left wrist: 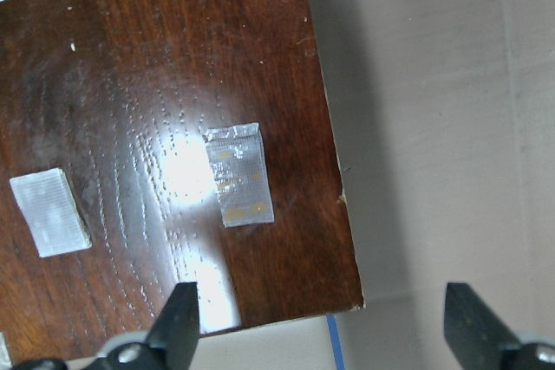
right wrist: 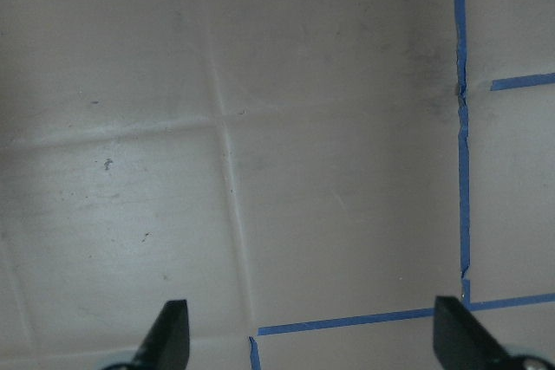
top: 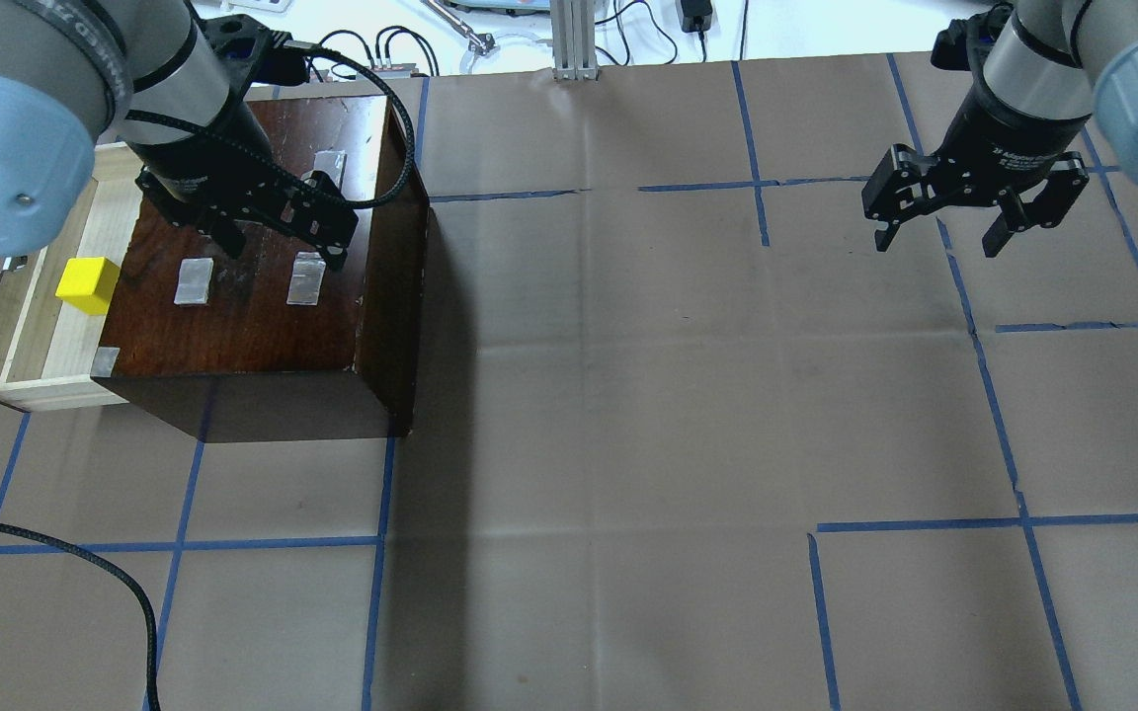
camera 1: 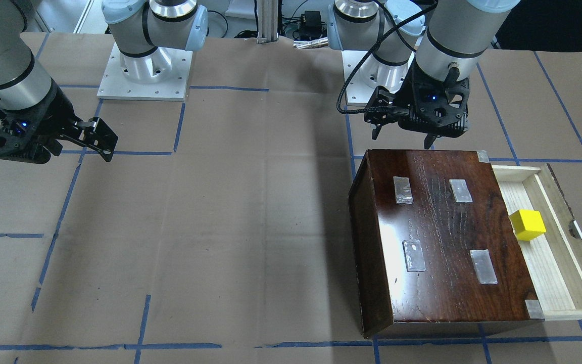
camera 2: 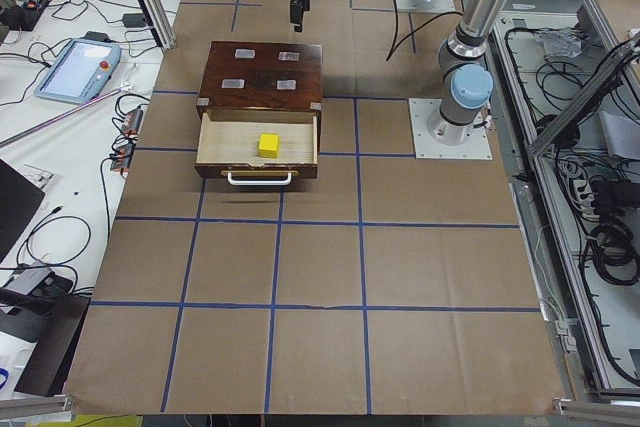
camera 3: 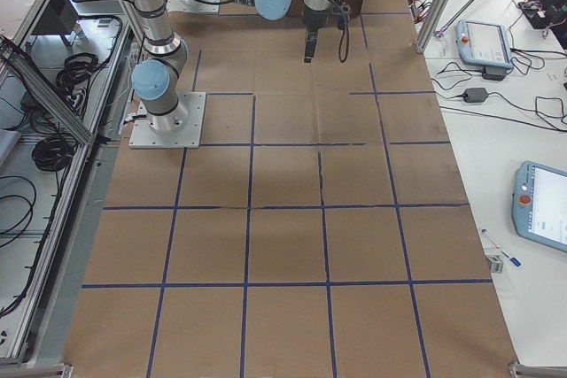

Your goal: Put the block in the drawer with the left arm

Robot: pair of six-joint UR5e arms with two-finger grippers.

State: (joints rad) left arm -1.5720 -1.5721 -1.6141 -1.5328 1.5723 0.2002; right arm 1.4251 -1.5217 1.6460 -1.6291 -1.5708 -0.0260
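Brown paper with blue tape lines covers the worktop [top: 628, 395]. At the upper left of the overhead view I see the dark box [top: 253, 326], with the pale wooden drawer [top: 40, 336] standing open on its left. The yellow block [top: 87, 284] rests on the drawer floor, just beside the box's edge. My left claw [top: 283, 247] hangs above the box lid and its silver tape patches [top: 194, 281]. Its fingers are spread wide, hold nothing and are clear of the block. At the upper right, the right claw [top: 937, 244] is wide too, empty above bare paper.
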